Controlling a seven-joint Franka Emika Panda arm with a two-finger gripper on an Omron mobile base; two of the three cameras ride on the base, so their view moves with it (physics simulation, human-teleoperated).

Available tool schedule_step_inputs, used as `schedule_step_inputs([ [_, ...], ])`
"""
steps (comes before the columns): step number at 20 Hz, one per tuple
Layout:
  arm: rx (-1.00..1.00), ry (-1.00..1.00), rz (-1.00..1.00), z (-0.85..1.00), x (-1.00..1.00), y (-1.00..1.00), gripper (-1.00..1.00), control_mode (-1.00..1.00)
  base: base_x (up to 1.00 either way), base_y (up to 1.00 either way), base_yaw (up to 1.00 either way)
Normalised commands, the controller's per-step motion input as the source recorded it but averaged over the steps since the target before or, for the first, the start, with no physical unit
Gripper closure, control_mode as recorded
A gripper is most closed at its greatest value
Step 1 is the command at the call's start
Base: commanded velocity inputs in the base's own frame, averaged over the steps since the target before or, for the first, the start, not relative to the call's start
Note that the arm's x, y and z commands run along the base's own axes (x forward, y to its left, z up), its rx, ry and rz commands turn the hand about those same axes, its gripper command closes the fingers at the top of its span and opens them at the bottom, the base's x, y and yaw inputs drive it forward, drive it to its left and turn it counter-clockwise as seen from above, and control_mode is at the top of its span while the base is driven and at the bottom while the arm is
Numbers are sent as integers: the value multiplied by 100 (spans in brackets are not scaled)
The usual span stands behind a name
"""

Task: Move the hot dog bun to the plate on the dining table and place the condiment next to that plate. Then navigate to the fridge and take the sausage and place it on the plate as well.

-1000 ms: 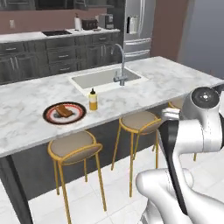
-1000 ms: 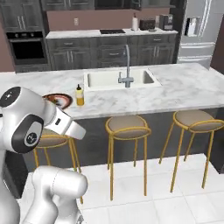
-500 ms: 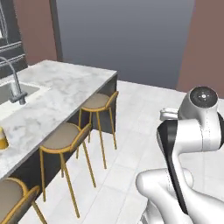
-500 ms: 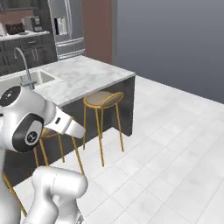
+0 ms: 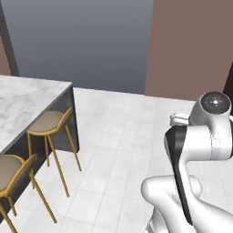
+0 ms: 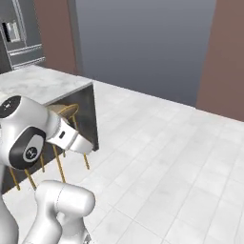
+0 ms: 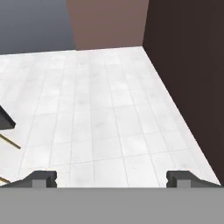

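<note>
White tiled floor (image 5: 118, 150); grey-veined marble counter (image 5: 22, 102); gold-legged stools (image 5: 48, 125).

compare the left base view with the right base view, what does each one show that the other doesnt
Left base view alone: the seat of a second bar stool nearer the camera, beside the first.

Right base view alone: the steel fridge at the far left, behind the counter.

Both: the marble island counter, a gold-legged bar stool tucked under its end, the white tiled floor, the grey wall with the brown wall beside it, and the robot's arm.

Steel fridge (image 6: 21, 35) stands beyond island
</note>
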Motion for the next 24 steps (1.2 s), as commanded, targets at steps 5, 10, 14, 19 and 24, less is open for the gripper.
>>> schedule_step_inputs([
  [5, 0, 0, 0, 0, 0, 0, -100, 100, 100, -100, 0],
  [10, 0, 0, 0, 0, 0, 0, -100, 100, 100, -89, 9],
  [14, 0, 0, 0, 0, 0, 0, -100, 100, 100, -75, 12],
  [19, 0, 0, 0, 0, 0, 0, -100, 100, 100, -57, 11],
  [24, 0, 0, 0, 0, 0, 0, -100, 100, 100, -31, 3],
])
